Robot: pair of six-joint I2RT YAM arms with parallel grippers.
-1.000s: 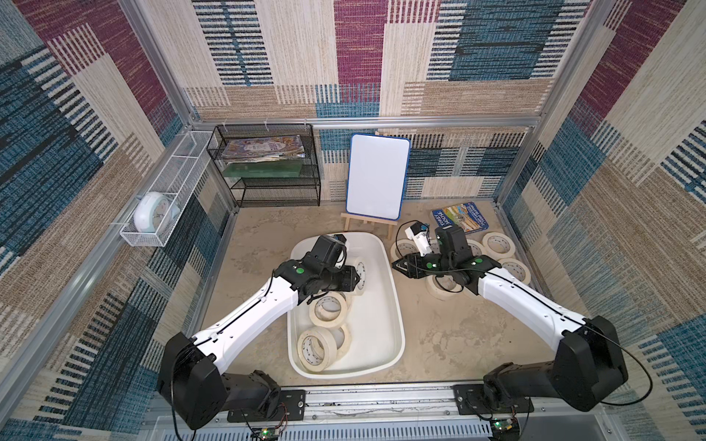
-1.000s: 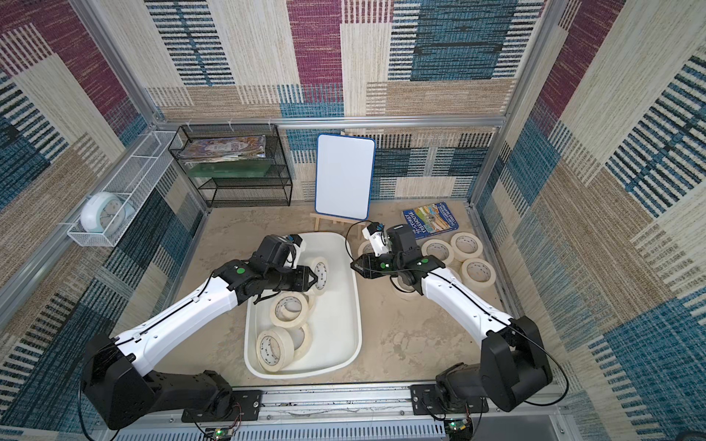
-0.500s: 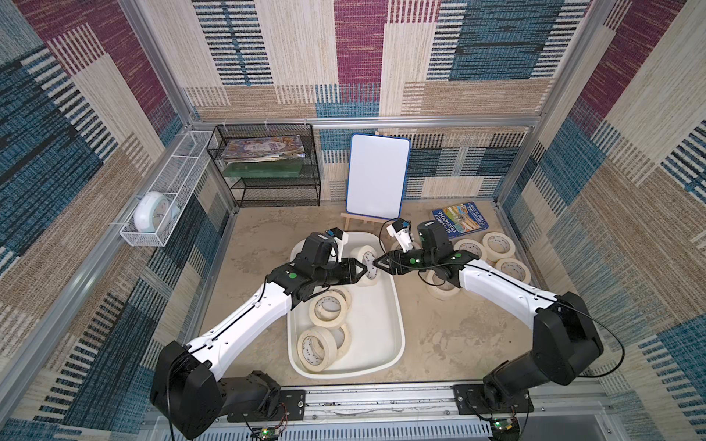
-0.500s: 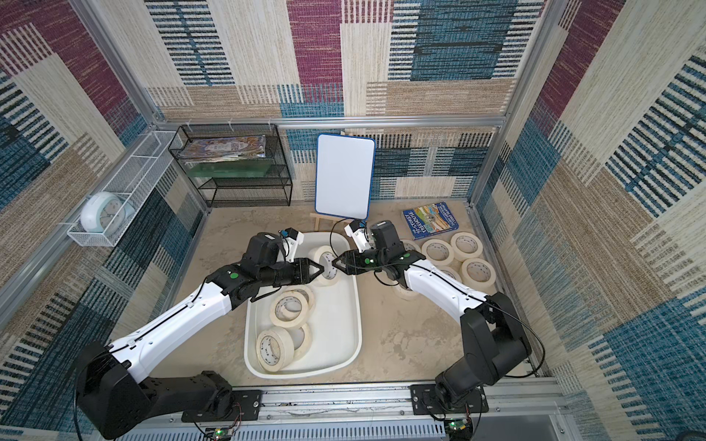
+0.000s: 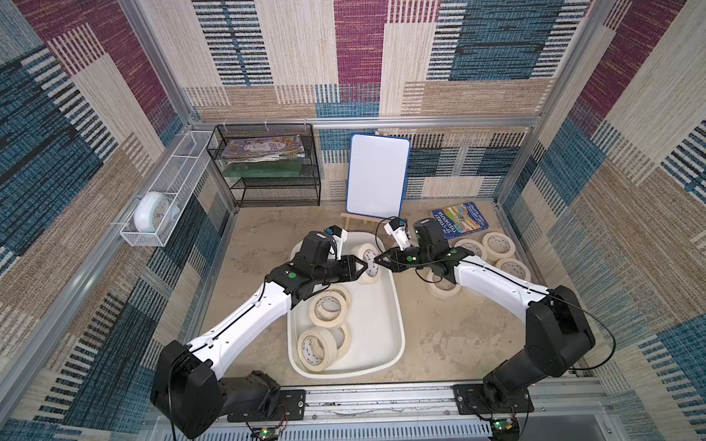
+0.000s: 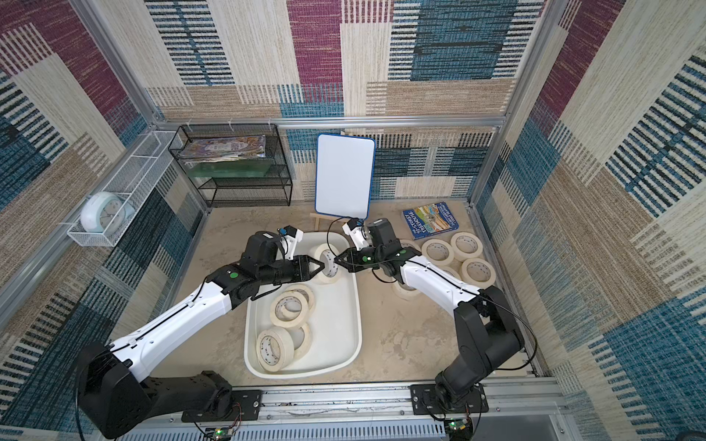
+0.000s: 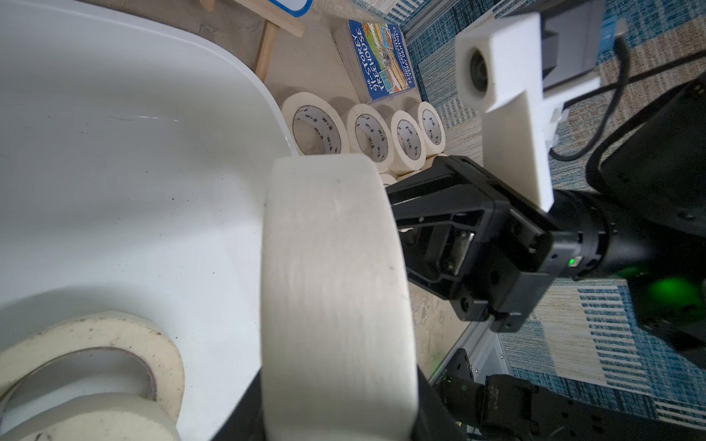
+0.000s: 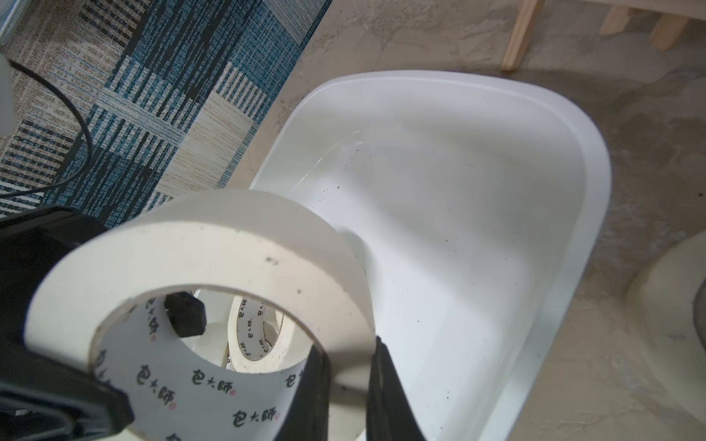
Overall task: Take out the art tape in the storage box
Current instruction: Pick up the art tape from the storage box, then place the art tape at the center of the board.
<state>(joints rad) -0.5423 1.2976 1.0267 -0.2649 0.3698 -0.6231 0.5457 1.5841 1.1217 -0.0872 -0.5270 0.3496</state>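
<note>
Inspection of the work cell, largest item first.

1. Black wire-mesh shelf (image 5: 267, 168) stands at the far left, holding magazines. A white wire basket (image 5: 168, 191) on the left wall holds a pale clock.
2. Large white oblong plastic storage box (image 5: 376, 320) (image 6: 336, 317) sits on the floor at centre, its long side running near to far.
3. Blue-framed whiteboard (image 5: 378, 175) stands on a wooden easel just beyond the box's far end.
4. Blue paperback book (image 5: 460, 221) lies at the far right.
5. Art tape, cream masking-tape rolls with white printed cores:
   - Four rolls (image 5: 329, 325) lie overlapping in the near left part of the box.
   - Several rolls (image 5: 485, 244) (image 7: 305, 100) lie flat on the floor at the right, outside the box.
   - One held roll (image 5: 366, 254) (image 6: 324, 254) (image 7: 332, 267) (image 8: 214, 248) stands on edge above the box's far end, close to its right rim.
6. Left gripper (image 5: 361, 265) (image 6: 319, 266) reaches in from the left and is clamped across the held roll's width. One fingertip (image 8: 185, 313) shows through the core.
7. Right gripper (image 5: 378, 260) (image 6: 337, 261) (image 8: 347, 397) meets it from the right. It is clenched on the same roll, with one finger inside the ring and one outside.
</note>
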